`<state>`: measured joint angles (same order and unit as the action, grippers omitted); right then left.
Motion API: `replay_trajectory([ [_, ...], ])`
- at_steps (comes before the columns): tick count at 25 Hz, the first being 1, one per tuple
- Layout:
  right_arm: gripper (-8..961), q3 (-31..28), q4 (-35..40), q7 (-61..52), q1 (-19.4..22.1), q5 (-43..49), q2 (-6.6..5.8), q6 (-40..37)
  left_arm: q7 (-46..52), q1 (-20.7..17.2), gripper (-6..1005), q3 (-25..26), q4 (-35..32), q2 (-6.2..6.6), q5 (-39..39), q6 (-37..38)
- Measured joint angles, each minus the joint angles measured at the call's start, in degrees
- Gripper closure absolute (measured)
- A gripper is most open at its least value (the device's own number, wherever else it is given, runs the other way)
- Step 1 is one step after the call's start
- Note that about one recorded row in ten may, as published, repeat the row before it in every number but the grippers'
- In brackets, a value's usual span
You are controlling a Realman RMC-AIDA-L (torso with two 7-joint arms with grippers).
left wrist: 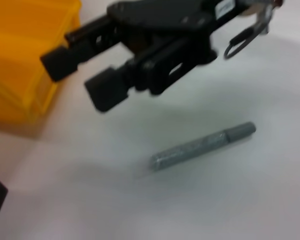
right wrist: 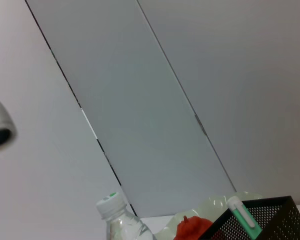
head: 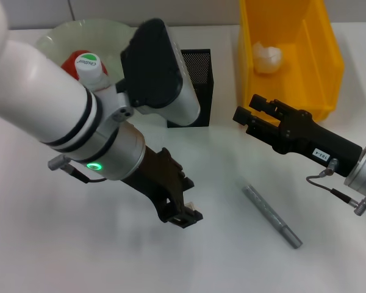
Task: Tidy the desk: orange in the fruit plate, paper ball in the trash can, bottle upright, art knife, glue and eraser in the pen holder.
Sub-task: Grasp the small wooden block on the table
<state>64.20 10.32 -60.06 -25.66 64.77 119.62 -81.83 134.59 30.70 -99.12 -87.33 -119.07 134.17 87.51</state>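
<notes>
Right claw (head: 247, 116) hangs open just right of the pen holder (head: 192, 85). The grey knife (head: 271, 217) lies nearer me than the pen holder and to its right, slanting away from it, between this claw and my left claw (head: 182, 213), which is part open. From the left wrist, the knife lies flat below the open right claw. From the right wrist, the bottle (right wrist: 117, 220) stands upright beside the orange (right wrist: 190, 229).

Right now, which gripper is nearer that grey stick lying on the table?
Left, narrowly. The left gripper hangs just beside the grey stick, toward the robot's left; the right gripper hovers farther back, by the trash can.
</notes>
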Motion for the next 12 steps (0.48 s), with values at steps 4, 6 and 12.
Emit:
replay_trajectory([
  [4,288,-0.05,0.1,0.01,-0.15,0.0,0.0,0.0,0.03,1.8,426,-0.1,5.35,-0.02,0.29,-2.65],
  [6,288,-0.05,0.14,0.02,-0.24,0.0,0.0,0.0,0.03,1.8,426,-0.1,5.35,-0.02,0.29,-2.65],
  [12,288,-0.05,0.37,0.03,-0.54,0.0,0.0,0.0,1.12,2.35,422,-4.92,6.98,-0.09,4.27,-6.16],
])
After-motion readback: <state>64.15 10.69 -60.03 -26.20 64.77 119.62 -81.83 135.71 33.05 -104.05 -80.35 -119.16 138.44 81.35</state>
